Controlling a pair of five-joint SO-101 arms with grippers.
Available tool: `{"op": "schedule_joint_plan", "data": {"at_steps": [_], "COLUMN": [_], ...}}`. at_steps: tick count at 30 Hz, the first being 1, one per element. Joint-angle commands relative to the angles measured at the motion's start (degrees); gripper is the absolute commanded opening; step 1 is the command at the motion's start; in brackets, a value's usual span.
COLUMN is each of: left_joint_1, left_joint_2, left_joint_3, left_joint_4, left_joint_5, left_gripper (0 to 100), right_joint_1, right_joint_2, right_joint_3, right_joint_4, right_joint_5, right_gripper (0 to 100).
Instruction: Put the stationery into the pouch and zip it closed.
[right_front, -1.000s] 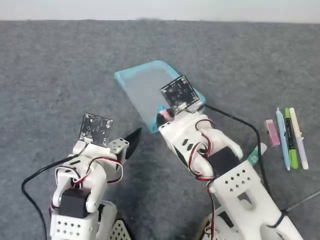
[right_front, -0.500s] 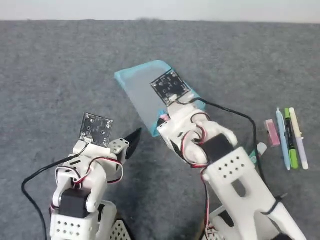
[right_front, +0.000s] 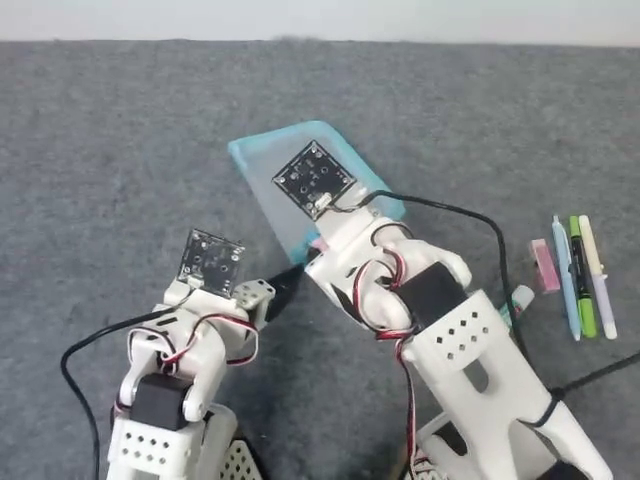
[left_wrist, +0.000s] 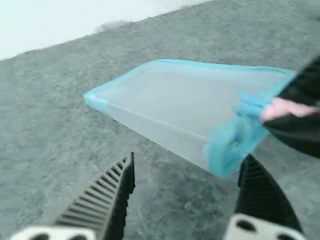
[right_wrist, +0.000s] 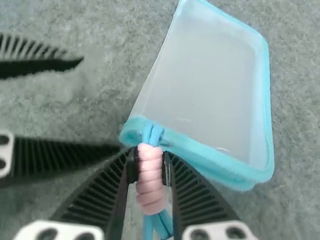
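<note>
Here the right hand (right_wrist: 148, 161) is clamped on the pink pull tab (right_wrist: 149, 176) at one corner of the pouch (right_wrist: 215, 100), one finger pressing on either side of the tab. A blue cord runs from the tab up into the pouch's blue edging. The pouch (right_front: 285, 175) is a frosted, see-through sleeve with blue trim. It lies on the grey worktop (right_front: 120, 140) ahead of both arms, with its held corner nearest to them.

The left hand (left_wrist: 190, 161) has its fingers spread wide apart and grips nothing. It sits low over the worktop just short of the pouch's (left_wrist: 185, 102) near long edge, close to the held corner. From above, the left hand (right_front: 283, 286) is just beside the right hand (right_front: 318, 246), though whether they touch cannot be told.

Well off to the right lies the stationery in a neat row: a pink eraser (right_front: 544, 265), a blue pen (right_front: 566, 280), a green marker (right_front: 582, 280) and a pale yellow pen (right_front: 598, 275), all outside the pouch.
</note>
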Motion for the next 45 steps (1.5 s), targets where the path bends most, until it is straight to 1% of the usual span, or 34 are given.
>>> {"op": "schedule_joint_plan", "data": {"at_steps": [1,6,13,18,22,24,27,33,38,40,45], "left_joint_1": [-1.67,-1.85,-1.93,-1.49,-0.18,1.05,1.41,1.32,1.14,1.05,-5.27], "left_joint_2": [-0.35,-0.35,-0.35,-0.44,-0.79,-0.7,-0.53,-0.53,-0.44,-0.44,-0.44], "left_joint_3": [-0.22,1.71,1.98,1.63,-2.95,-3.74,-2.33,-2.07,1.27,2.15,2.42], "left_joint_4": [-1.93,-3.96,-4.48,-3.16,2.99,4.04,2.29,1.67,-3.96,-4.92,-6.95], "left_joint_5": [-1.23,-2.29,-2.2,-2.02,-0.09,0.18,0.09,0.0,0.0,0.0,0.0], "left_gripper": [32,32,32,32,32,32,32,32,32,32,32], "right_joint_1": [-0.75,-0.66,-0.4,-0.48,-0.4,-0.57,-0.75,-0.84,-3.38,-4.0,-4.09], "right_joint_2": [-1.01,-5.05,-9.01,-8.92,-8.84,-8.84,-9.19,-8.92,-9.54,-9.54,-11.56], "right_joint_3": [-4.75,-8.09,-6.77,-3.87,-0.62,0.0,-0.09,0.0,0.97,1.05,2.02], "right_joint_4": [2.95,8.13,11.03,9.36,3.91,3.03,3.03,3.38,3.03,2.86,2.86], "right_joint_5": [2.02,2.55,4.04,4.75,4.75,4.66,3.08,2.73,2.73,2.81,3.16], "right_gripper": [0.6,0.6,0.6,0.6,0.6,0.6,0.6,0.6,0.6,0.6,0.6]}}
